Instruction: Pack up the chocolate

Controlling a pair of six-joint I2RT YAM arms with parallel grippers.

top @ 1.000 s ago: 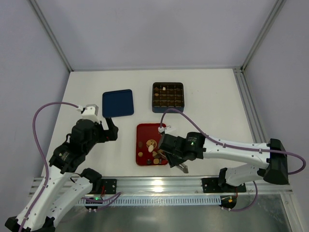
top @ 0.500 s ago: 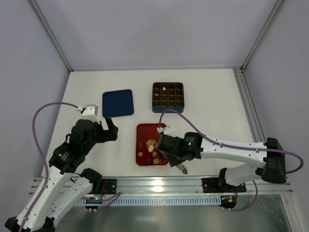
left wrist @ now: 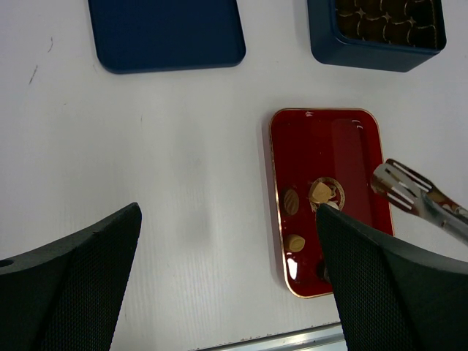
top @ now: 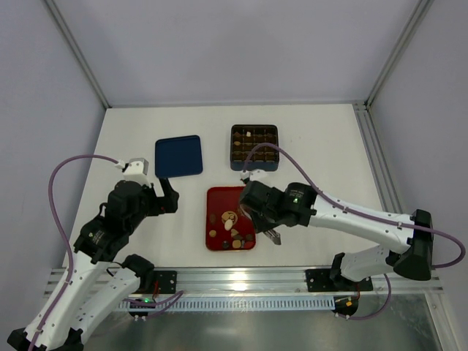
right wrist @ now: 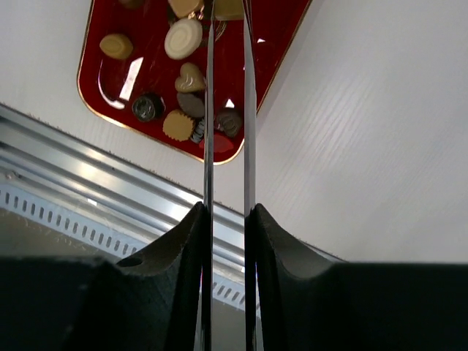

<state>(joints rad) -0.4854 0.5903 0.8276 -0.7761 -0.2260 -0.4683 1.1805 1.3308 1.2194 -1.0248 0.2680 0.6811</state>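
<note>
Right fingers are two thin metal blades drawn almost together, with only a narrow slit between them. In the right wrist view a tan piece shows in that slit at the very top edge. Whether it is pinched or merely lies on the tray below, I cannot tell. The left fingers stand wide apart with nothing between them.

The rest of the chocolate lies loose in the near half of the tray, the pieces close together. A pale piece sits in the far row of the box, which stands beyond the tray.

Several things could go wrong, as I judge it. Blades this thin bear on a rounded piece over very little surface, so it could twist or squirt out, either at the lift or over the bare bench between tray and box. The neighbours lie close, so a blade edge may nudge one or drag it along. A piece held skewed may catch on a cell wall rather than drop in.

The right arm reaches leftward from its base, its wrist above the tray's right edge, and the blades slant from the near right toward the tray's middle. The left arm is folded left of the tray, well apart from it. Its camera looks down on the bench between lid and tray.
</note>
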